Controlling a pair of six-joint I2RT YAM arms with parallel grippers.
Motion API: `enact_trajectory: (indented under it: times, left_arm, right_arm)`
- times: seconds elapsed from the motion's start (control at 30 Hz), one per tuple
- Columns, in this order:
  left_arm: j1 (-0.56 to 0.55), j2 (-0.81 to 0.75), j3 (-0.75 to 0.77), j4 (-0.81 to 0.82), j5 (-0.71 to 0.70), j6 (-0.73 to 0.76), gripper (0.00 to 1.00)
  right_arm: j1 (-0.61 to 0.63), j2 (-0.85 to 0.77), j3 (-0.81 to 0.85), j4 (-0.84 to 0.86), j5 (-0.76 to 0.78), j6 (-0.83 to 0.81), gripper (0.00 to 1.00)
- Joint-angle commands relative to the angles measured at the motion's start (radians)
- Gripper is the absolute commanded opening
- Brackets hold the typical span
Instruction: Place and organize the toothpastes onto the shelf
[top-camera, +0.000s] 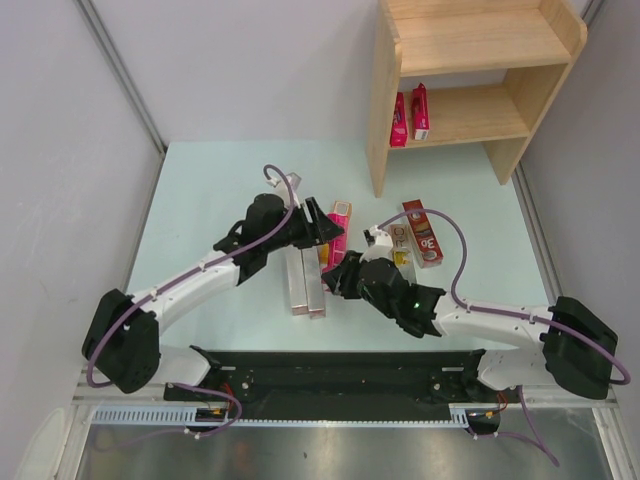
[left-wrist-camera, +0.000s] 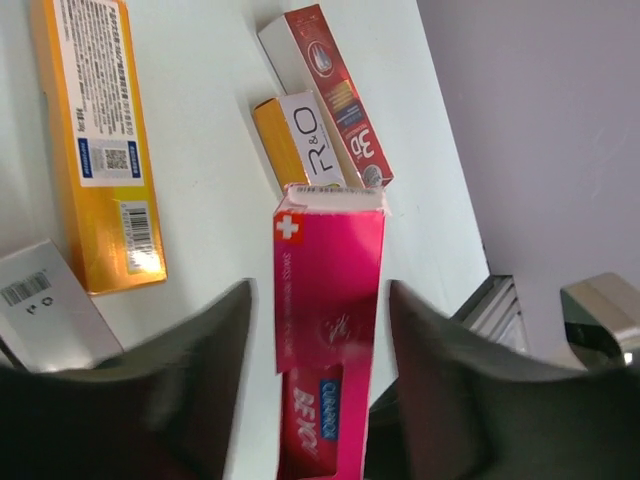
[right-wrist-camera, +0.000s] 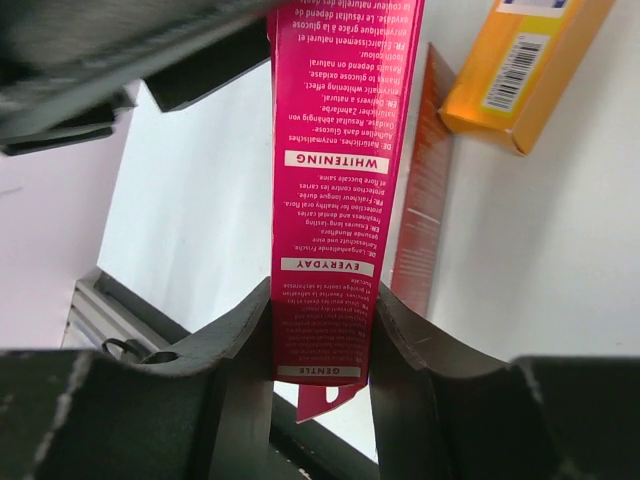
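Note:
A magenta-pink toothpaste carton (top-camera: 336, 246) hangs above the table between both arms. My right gripper (right-wrist-camera: 322, 295) is shut on its lower end (right-wrist-camera: 335, 200), both jaws pressed against its sides. My left gripper (left-wrist-camera: 320, 290) straddles the same carton (left-wrist-camera: 330, 300) with a gap on each side, so it is open. From above, the left gripper (top-camera: 322, 228) is at the back part of the carton and the right gripper (top-camera: 345, 270) at its front end. Two more pink cartons (top-camera: 410, 115) stand on the lower board of the wooden shelf (top-camera: 470, 45).
On the table lie an orange-yellow carton (left-wrist-camera: 100, 150), a gold carton (left-wrist-camera: 300, 150), a dark red carton (top-camera: 422, 232) and two silver-grey cartons (top-camera: 306, 285) side by side. The shelf's side panel (top-camera: 380, 120) stands just behind the grippers.

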Motion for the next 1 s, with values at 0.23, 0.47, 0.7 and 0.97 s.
enact_trajectory:
  times: [0.23,0.47,0.7,0.97]
  left_arm:
    - [0.007,-0.178,-0.041,0.019,-0.076,0.101,1.00]
    - [0.000,-0.328,-0.105,-0.144,-0.322,0.236,1.00]
    - [-0.069,-0.406,-0.163,-0.281,-0.644,0.314,1.00]
    - [-0.095,-0.405,-0.183,-0.269,-0.652,0.321,1.00]
  right_arm:
    - [-0.015,-0.094,0.030,-0.065,0.096,-0.043,0.25]
    - [-0.057,-0.157,0.030,-0.163,0.085,-0.082,0.25]
    - [-0.103,-0.226,0.030,-0.297,0.079,-0.120,0.25]
    - [-0.181,-0.288,0.030,-0.334,0.013,-0.169,0.24]
